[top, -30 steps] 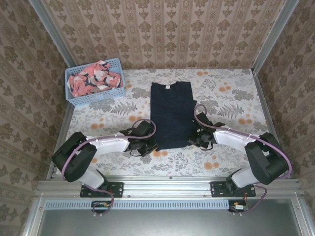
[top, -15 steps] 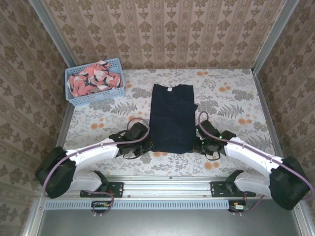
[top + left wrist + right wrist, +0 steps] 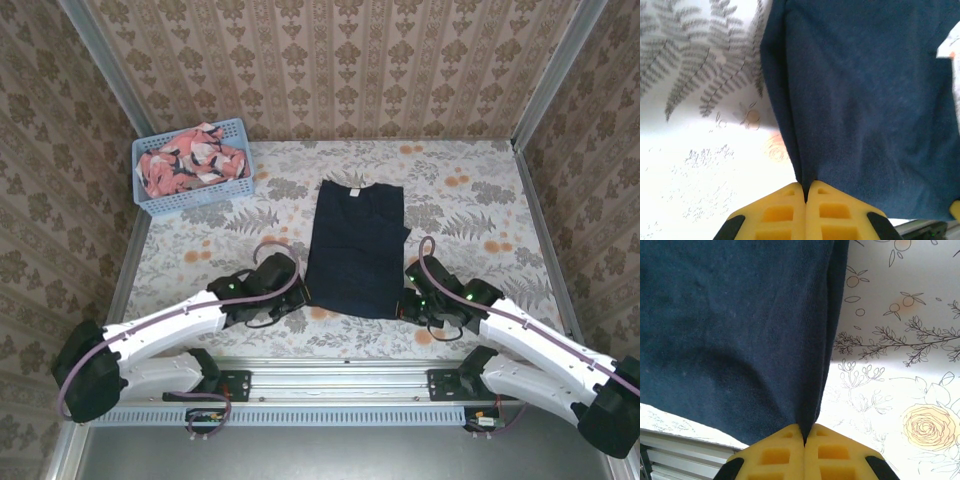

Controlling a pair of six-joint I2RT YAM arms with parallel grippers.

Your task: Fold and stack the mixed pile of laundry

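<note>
Navy garment [image 3: 355, 245] is at the middle of your table [image 3: 480, 200] with its near side held up off the surface, its long axis running from the near edge toward the back wall, collar at the far end. Your left gripper [image 3: 806, 187] is clamped on its near-left corner and your right gripper [image 3: 805, 429] on its near-right corner. The cloth looks plain, dark and smooth. The coral-pink garment [image 3: 190, 160] sits bunched in the blue basket [image 3: 195, 198], far left.
</note>
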